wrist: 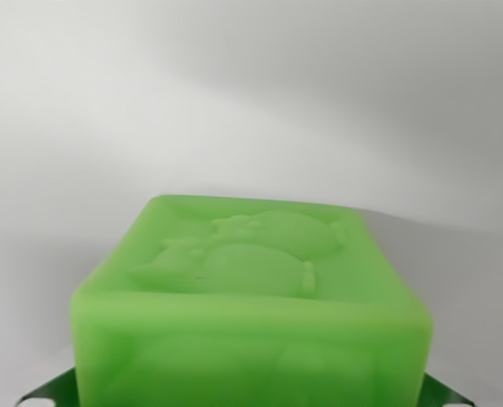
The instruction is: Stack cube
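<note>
While I am looking down through my wrist camera, the pale grey-white table (251, 93) is filling most of the view, bare and softly shadowed across its upper half. I am seeing nothing else resting on it in this frame, so I cannot tell where the other cube for the stack is lying.

Sitting low and centred in the view is the translucent bright green soft-plastic cube (251, 322), with rounded edges and a raised cartoon-like relief moulded into its top face. It is looming very close to the camera and running off the bottom edge, which I am judging to mean it is sitting right between my fingers rather than lying free further away. Whether it is resting on the table or being lifted clear, I cannot tell; the shadow behind it is too diffuse to settle that.

Smallest of all, two dark green-tinted slivers are peeking out at the bottom corners, one at the wrist view's left (52, 392) and one at the wrist view's right (442, 392). I am taking these to be parts of my end effector flanking the cube, but they are too cropped to show whether it is pinching the cube or standing spread beside it.
</note>
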### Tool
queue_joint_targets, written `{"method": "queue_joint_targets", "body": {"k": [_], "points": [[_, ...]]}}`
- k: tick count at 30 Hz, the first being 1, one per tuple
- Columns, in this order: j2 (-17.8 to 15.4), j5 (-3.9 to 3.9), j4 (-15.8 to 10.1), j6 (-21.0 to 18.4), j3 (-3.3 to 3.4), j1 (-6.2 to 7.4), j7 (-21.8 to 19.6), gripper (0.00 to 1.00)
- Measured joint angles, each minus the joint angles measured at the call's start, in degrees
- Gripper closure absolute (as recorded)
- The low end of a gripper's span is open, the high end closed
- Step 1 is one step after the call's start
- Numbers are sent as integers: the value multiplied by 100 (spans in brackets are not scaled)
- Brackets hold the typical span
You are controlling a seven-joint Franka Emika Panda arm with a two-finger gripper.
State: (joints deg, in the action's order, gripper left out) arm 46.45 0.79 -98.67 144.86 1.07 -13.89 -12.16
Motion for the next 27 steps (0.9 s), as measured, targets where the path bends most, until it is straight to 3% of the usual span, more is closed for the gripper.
{"method": "queue_joint_targets", "body": {"k": [14,27], "points": [[-31,0,-9,-15,0,0,0,100],[-352,0,-112,-211,0,0,0,100]]}}
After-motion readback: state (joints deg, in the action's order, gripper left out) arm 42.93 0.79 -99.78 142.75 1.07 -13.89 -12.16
